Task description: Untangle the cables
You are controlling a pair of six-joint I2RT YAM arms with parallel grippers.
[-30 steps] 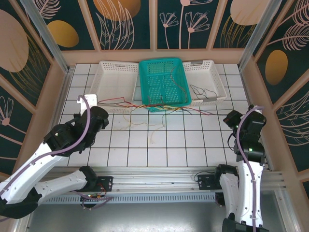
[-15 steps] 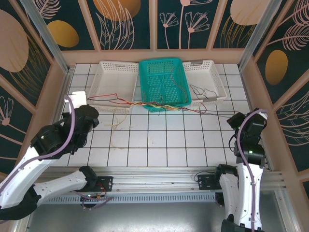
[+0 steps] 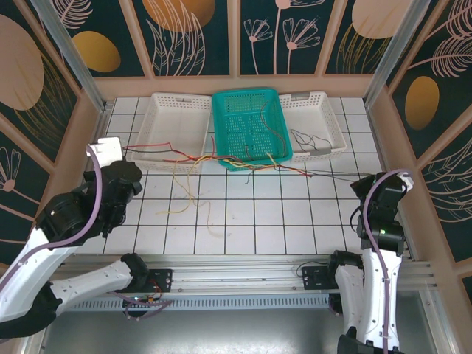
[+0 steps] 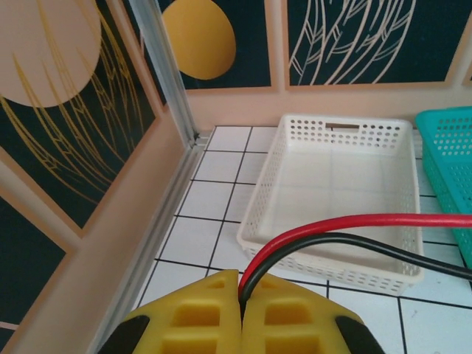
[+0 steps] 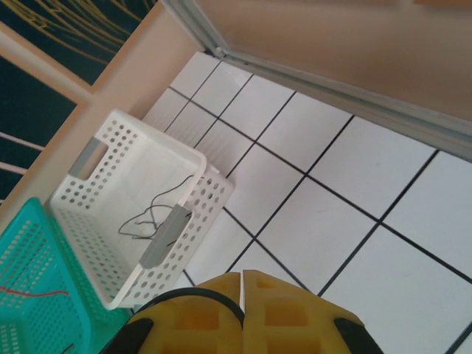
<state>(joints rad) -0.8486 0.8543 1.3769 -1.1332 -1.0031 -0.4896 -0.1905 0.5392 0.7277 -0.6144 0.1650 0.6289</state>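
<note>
**Tool state.** My left tool [image 4: 241,289] is together, its pads clamped on two strands: a red wire [image 4: 354,220] and a black wire [image 4: 369,247]. Both leave the seam between the pads, arc upward and run off to the right, past the white basket [image 4: 317,259]. My right tool [image 5: 242,286] is also together. A dark wire [image 5: 188,293] curves out beside its seam, so I judge it clamped there, though the contact itself is hidden.

**Position of the cables.** Seen from above, the cables [image 3: 240,162] stretch across the tabletop [image 3: 295,214] from one tool to the other. The tangle sits in the middle, just in front of the teal basket [image 3: 247,93]. A few strands reach into that basket. Pale loose ends [image 3: 193,198] trail toward me over the tiles. The right-hand strand [image 3: 335,176] is thin and runs nearly straight.

**Step in hand.** I judge this to be the spreading pull, with one end held at each side and the knot between them. The colours cross at the middle, so the task is not yet done.

**Next move.**
1. Draw outward slowly, low over the tiles.
2. Watch the strands in the teal basket; they may snag or drag it.
3. If the knot tightens, ease off and re-grip a single strand nearer the tangle.
</note>
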